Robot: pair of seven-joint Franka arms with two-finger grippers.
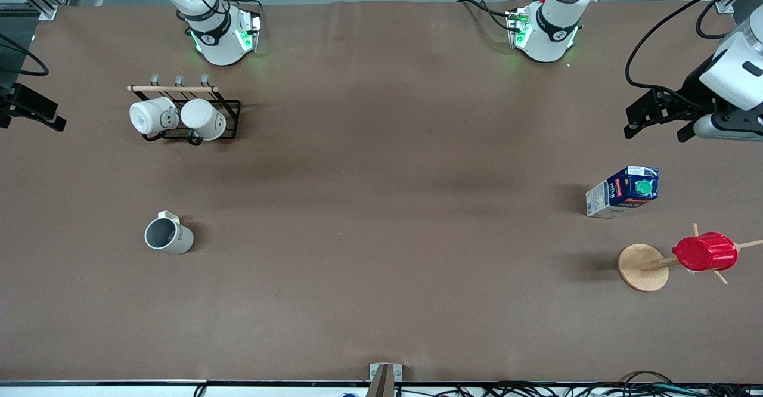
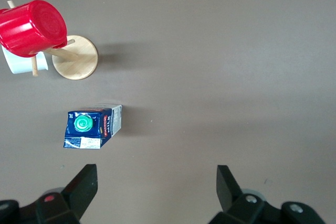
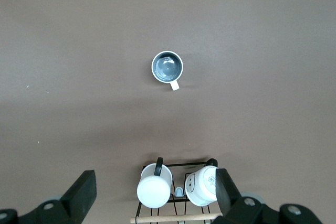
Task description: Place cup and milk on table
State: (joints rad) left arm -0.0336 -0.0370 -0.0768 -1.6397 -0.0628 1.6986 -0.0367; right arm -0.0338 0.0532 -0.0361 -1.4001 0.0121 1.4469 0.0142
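Observation:
The cup (image 1: 168,236) (image 3: 167,67), off-white with a dark grey inside, stands upright on the brown table (image 1: 381,218) toward the right arm's end. The milk (image 1: 623,191) (image 2: 92,126), a dark blue carton with a green cap, stands on the table toward the left arm's end. My left gripper (image 1: 656,133) (image 2: 157,170) hangs open in the air beside the milk, apart from it, with nothing between its fingers. My right gripper (image 3: 156,177) is open and empty, high over the mug rack, and the cup lies well clear of it.
A black wire rack (image 1: 229,120) (image 3: 176,195) holds two white mugs near the right arm's base. A red cup (image 1: 704,252) (image 2: 31,27) hangs on a wooden mug tree with a round base (image 1: 642,267), nearer to the front camera than the milk.

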